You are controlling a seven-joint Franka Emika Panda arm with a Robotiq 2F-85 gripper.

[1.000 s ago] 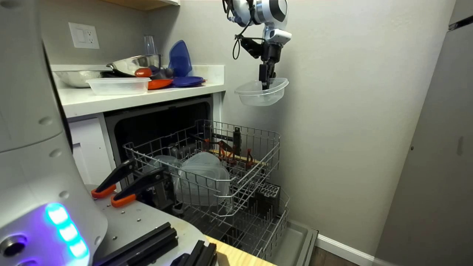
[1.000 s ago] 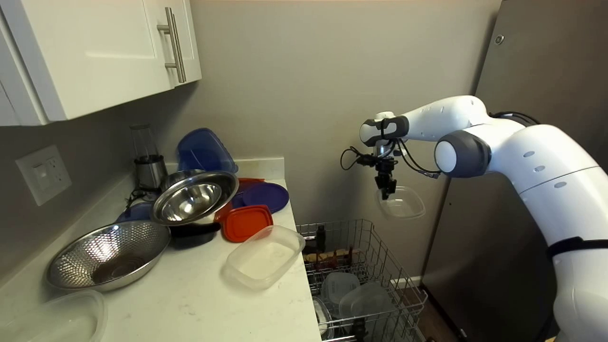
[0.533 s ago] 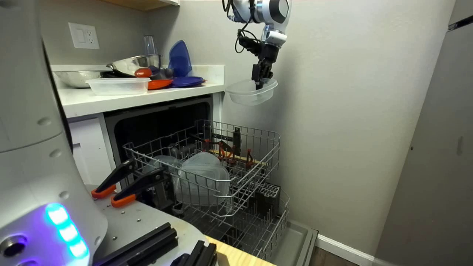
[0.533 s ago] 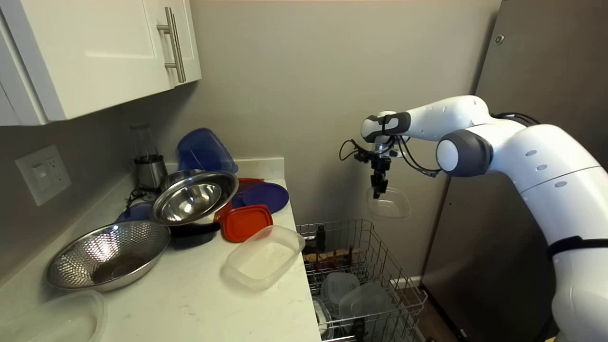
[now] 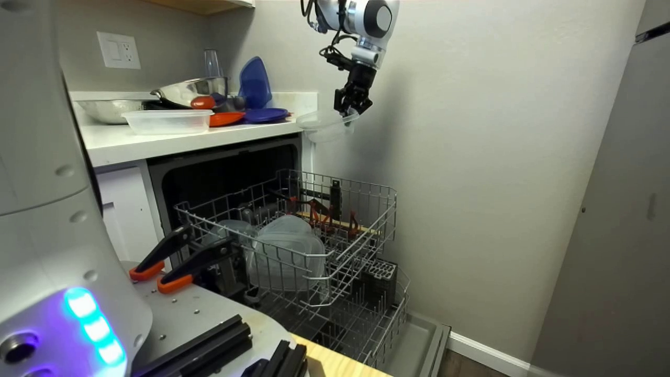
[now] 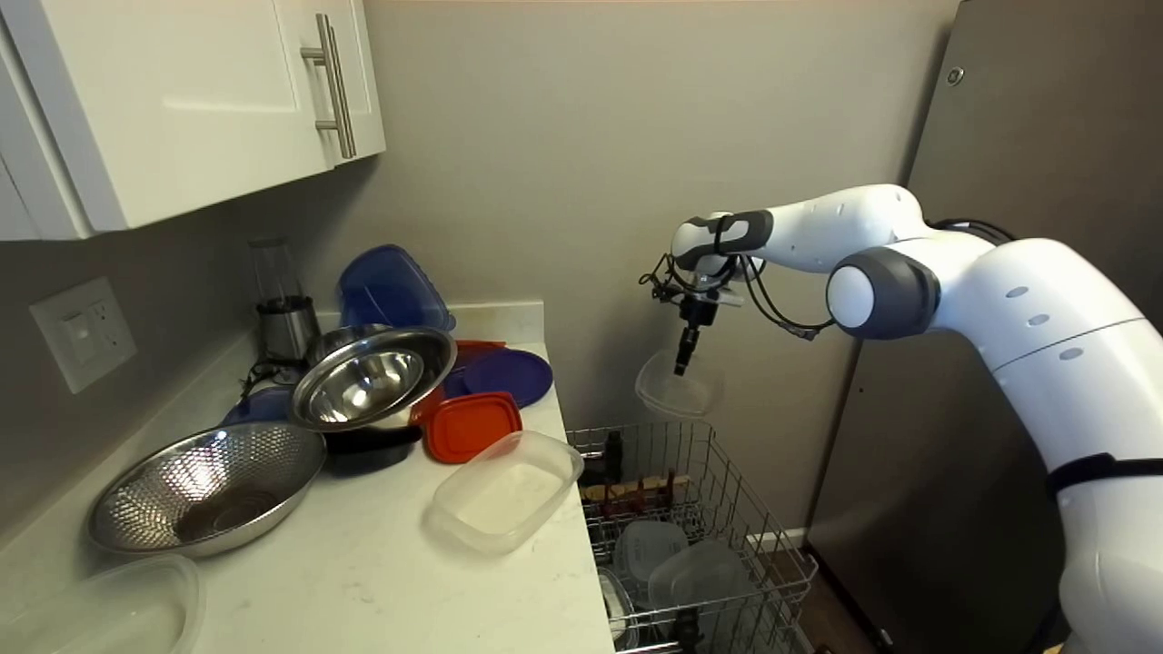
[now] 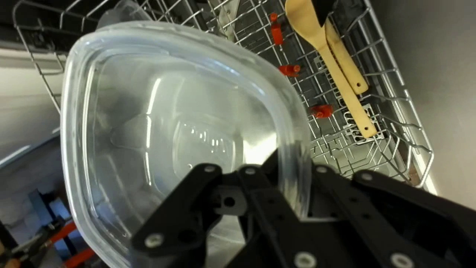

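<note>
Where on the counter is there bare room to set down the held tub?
The widest bare patch of counter, likely enough for the held tub, lies between the colander, the rectangular tub and the cropped tub at the picture's lower left. A small one lies between rectangular tub, red lid and counter edge. Farther back is crowded: steel bowls, more lids, blender.

container (image 5: 322,128) above rack (image 5: 316,255) | spoon (image 7: 331,66) in rack | colander (image 6: 213,486) on counter (image 6: 345,572) beside bowls (image 6: 372,377)
</note>
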